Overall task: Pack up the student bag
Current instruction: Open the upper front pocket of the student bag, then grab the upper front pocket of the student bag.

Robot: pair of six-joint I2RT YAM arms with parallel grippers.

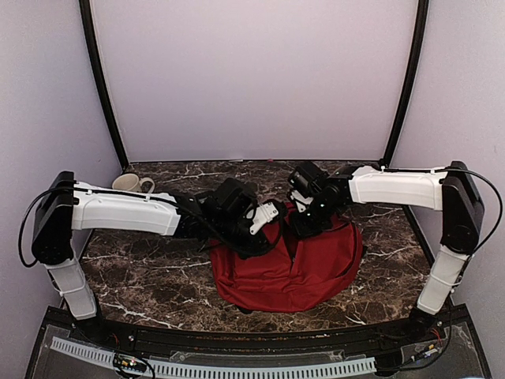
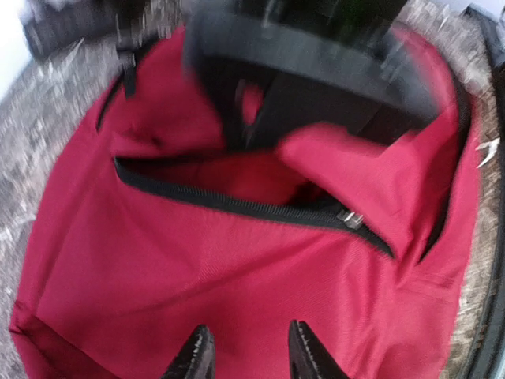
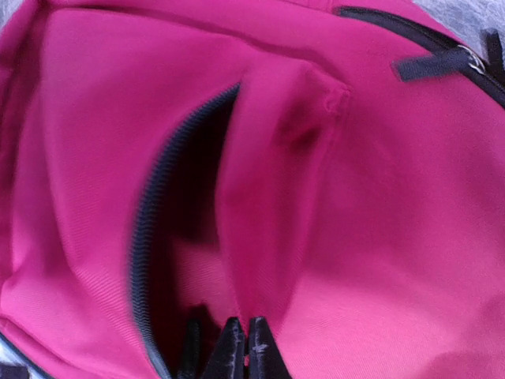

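A dark brown tabletop (image 1: pixel 150 276) with a marble pattern and white veins is filling the floor of a booth. Pale lilac walls (image 1: pixel 252 79) are closing it in at the back and sides, and two black poles (image 1: pixel 102 87) are curving up from the rear corners. A cream mug (image 1: pixel 132 183) is sitting near the back left corner, well apart from everything else.

The student bag (image 1: pixel 316 268) is lying flat in the middle of the tabletop, toward the near edge, with both arms reaching in over its far part. The left tool (image 2: pixel 251 355) is hovering just above the bag's broad front panel, its two dark fingertips standing apart with only red cloth showing between them. The right tool (image 3: pixel 241 347) is pointing down at the edge of a zipped opening with its fingertips pressed together. Whether a pinch of fabric is caught between them cannot be told.

The bag is showing as soft, finely woven red fabric, rounded in outline and rumpling into loose folds. A black zipper (image 2: pixel 237 205) with a small metal pull (image 2: pixel 351 219) is running across the front pocket and gaping slightly. The right tool is showing over the top, blurred. In the right wrist view a second black pull tab (image 3: pixel 430 65) is lying by the upper edge.
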